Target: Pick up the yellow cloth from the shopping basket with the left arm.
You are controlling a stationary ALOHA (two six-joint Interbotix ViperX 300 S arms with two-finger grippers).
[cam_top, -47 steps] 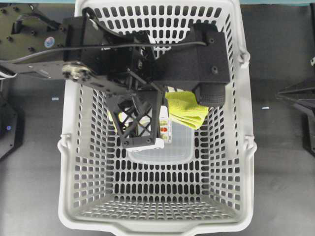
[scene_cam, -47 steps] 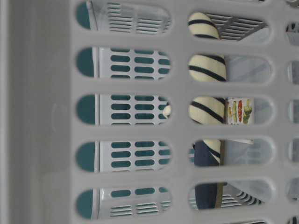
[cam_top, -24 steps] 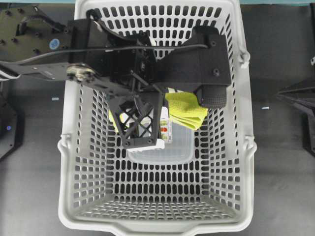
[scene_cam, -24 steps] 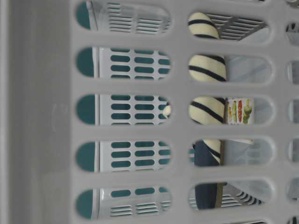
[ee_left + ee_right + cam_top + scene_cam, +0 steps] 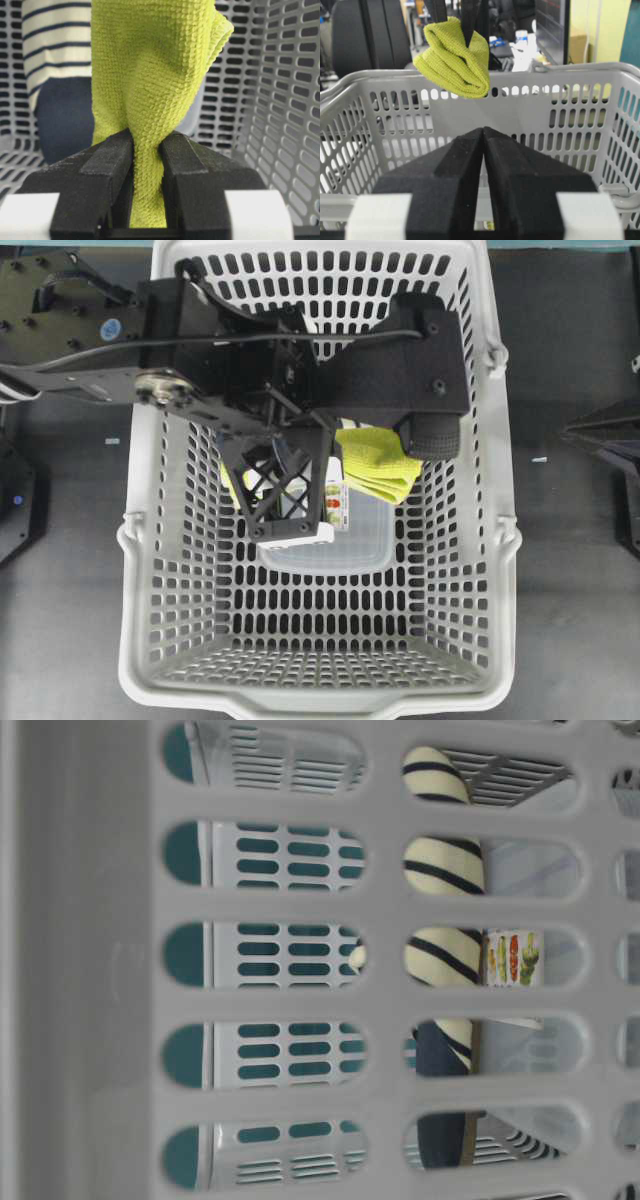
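Yellow cloth hangs pinched in the left gripper, above the shopping basket rim; it has apparently stopped rising, so the pickup looks done. Right gripper rests closed, empty.

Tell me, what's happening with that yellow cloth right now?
Left gripper clamped on yellow cloth, lifted above shopping basket rim. Right gripper shut, idle. Nothing blocking.

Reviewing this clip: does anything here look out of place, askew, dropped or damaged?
Nothing stands out. The left claw is shut on the yellow cloth, which hangs bunched above the rim of the shopping basket. A striped slipper and a clear container lie on the basket floor, undisturbed. The right claw is shut, outside the basket.
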